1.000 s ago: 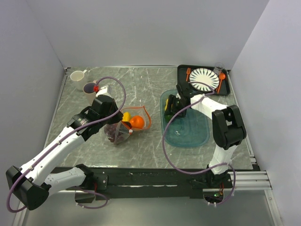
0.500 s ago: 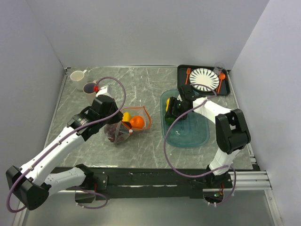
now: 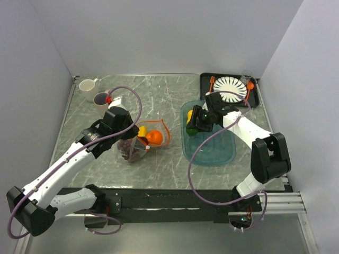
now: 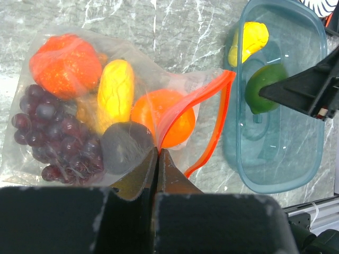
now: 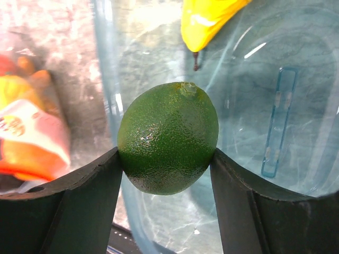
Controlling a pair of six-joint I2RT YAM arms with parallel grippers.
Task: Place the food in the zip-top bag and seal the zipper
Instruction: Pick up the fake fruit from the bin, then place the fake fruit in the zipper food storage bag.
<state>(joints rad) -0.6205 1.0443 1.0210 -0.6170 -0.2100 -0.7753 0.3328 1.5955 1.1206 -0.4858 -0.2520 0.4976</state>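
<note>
While the right gripper (image 5: 167, 177) clamps a green lime (image 5: 167, 137) between its two fingers, jaws parted only by the fruit's width, the lime hangs over the side of the teal tray (image 5: 275, 106) that faces the bag. Each finger presses one flank of the lime. From the top view the same gripper (image 3: 194, 123) sits over the tray's (image 3: 217, 153) far-left corner, beside a yellow piece (image 3: 189, 113) that lies inside the tray.

The left gripper (image 4: 158, 153) is pinched tight, fingertips meeting on the near lip of the bag (image 4: 175, 79). The bag is to the tray's left, its mouth held up above the table, turned toward the tray and gaping. The zipper (image 4: 194, 98) is unsealed: its two orange-red strips spread apart into a loop, whose far end stops short of the tray wall.

Inside the bag are a red-orange piece (image 4: 63, 63), a yellow piece (image 4: 115, 92), an orange (image 4: 145, 114), a grape bunch (image 4: 47, 137) and a dark round piece (image 4: 124, 145). The orange lies right at the mouth, just beyond the left fingertips.
</note>
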